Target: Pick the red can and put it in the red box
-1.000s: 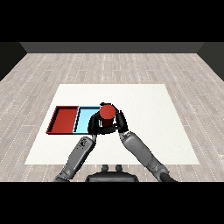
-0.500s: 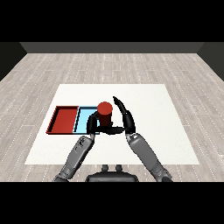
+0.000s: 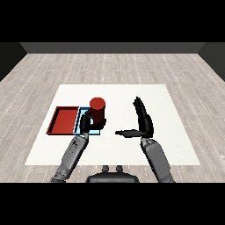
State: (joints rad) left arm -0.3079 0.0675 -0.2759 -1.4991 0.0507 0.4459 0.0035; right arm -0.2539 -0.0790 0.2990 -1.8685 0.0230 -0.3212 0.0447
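The red can (image 3: 97,110) stands upright in my left hand (image 3: 86,123), whose fingers curl round its lower part, above the right end of the light blue tray (image 3: 81,115). The red tray (image 3: 63,120) lies just left of it, with nothing in it. My right hand (image 3: 143,121) is off to the right over the white table, fingers straight and thumb stretched out to the left, well apart from the can.
The two trays lie side by side at the left middle of the white table (image 3: 114,94). Grey plank floor surrounds the table.
My right hand has let go of the can and swung away to the right. The can has stayed in my left hand and shifted left over the blue tray.
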